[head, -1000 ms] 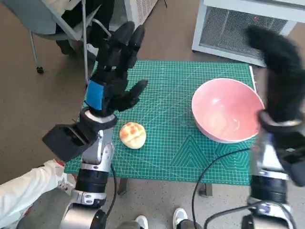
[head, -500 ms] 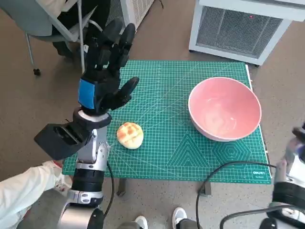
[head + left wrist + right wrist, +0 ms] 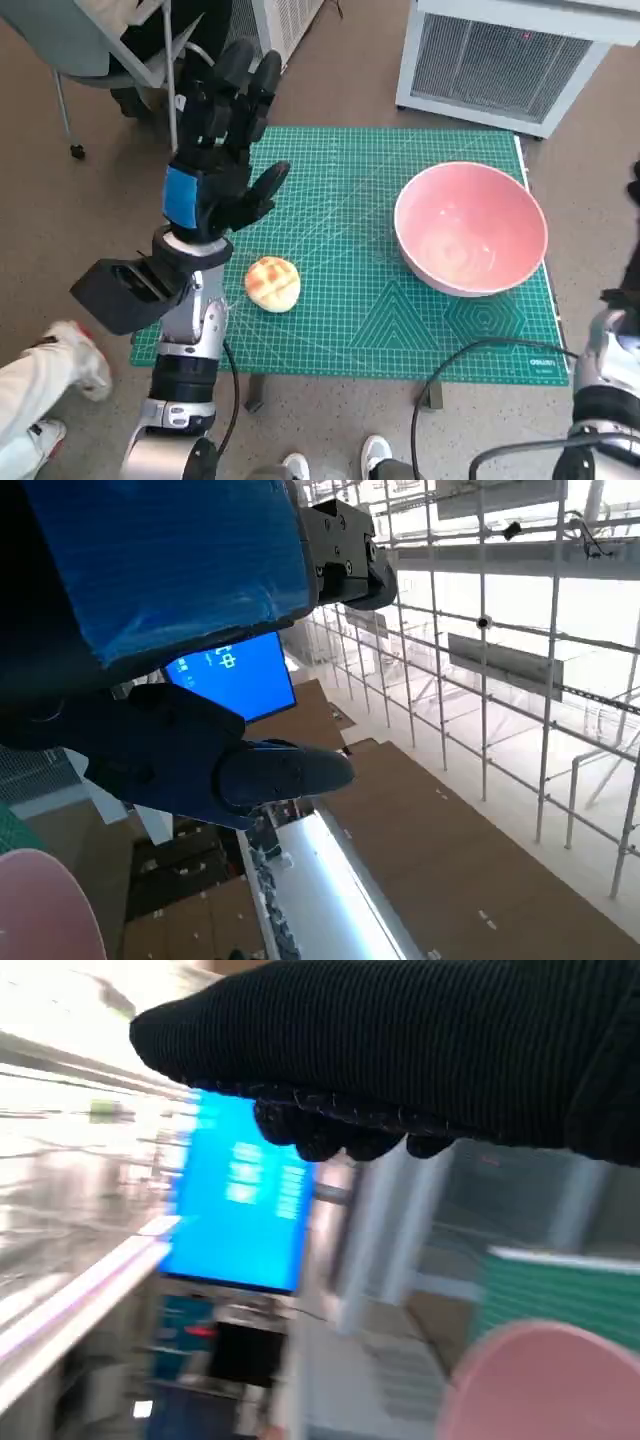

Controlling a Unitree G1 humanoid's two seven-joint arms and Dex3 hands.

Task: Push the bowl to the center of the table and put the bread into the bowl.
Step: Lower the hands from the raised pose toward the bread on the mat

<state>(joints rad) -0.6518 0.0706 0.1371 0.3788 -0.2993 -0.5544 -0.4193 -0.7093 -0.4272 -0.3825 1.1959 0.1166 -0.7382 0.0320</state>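
**Green cutting mat, bowl still off to the right**

Green cutting mat (image 3: 350,240) covers the small table, and the pink bowl (image 3: 470,230) sits near its right edge, not yet at the centre; the bread roll (image 3: 272,283) lies well apart on the left part. The left hand (image 3: 215,150) is raised above the mat, fingers spread, holding nothing. The right hand (image 3: 420,1050) shows only as a gloved band, so its state cannot be told. Judging by this, pushing the bowl leftward is the step in hand.
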